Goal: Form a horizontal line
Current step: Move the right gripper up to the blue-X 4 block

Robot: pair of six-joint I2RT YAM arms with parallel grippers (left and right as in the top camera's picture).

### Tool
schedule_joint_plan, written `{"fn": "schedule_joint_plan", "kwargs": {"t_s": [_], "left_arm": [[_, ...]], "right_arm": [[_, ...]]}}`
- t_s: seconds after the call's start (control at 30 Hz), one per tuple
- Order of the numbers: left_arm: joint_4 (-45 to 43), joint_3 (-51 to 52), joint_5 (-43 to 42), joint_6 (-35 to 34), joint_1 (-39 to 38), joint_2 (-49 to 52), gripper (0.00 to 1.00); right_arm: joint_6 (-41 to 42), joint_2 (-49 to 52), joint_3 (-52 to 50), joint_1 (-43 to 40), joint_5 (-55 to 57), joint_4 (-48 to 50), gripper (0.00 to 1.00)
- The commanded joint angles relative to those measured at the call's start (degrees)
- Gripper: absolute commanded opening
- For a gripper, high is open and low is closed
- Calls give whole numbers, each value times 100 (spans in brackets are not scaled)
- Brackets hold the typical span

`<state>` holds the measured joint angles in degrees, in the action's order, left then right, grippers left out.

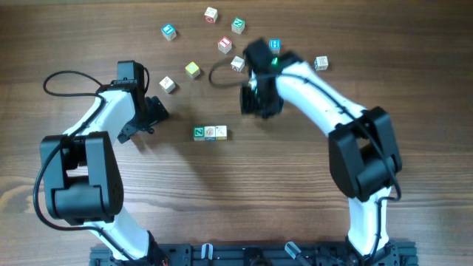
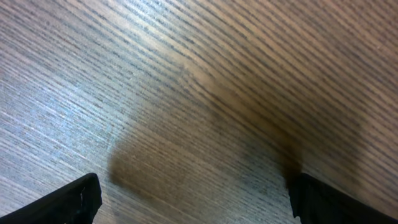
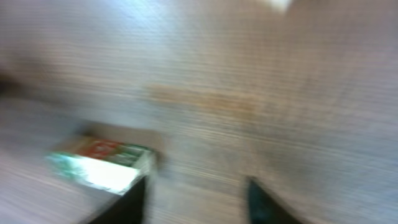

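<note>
While both arms hang over the wooden table (image 1: 295, 192), the horizontal line (image 1: 211, 133) lies near the middle, a short row of letter cubes set edge to edge, green face at its left end, cream beside it; I cannot count them surely from above. The left gripper (image 1: 151, 114) sits to the left of the row, apart from it, its jaws spread wide over bare wood. The right gripper (image 1: 255, 100) hovers up and to the right of the row, not touching it; its fingers (image 3: 134, 199) stand apart with nothing between them. That wrist view is smeared; a green and red block (image 3: 99, 165) shows just beside one finger. Loose cubes (image 1: 193, 69) are scattered along the far side.
</note>
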<state>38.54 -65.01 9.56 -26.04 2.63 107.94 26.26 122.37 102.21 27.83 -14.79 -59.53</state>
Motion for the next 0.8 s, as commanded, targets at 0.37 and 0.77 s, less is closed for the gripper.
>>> {"fn": "schedule_joint_plan", "kwargs": {"t_s": [0.37,0.77], "left_arm": [[4,28,37,-13,-15,61,100],[4,28,37,-13,-15,61,100]], "right_arm": [[-1574,994,3390,-256,1775,844,100],[-1574,2601,3329,-251,874,522,100]]}}
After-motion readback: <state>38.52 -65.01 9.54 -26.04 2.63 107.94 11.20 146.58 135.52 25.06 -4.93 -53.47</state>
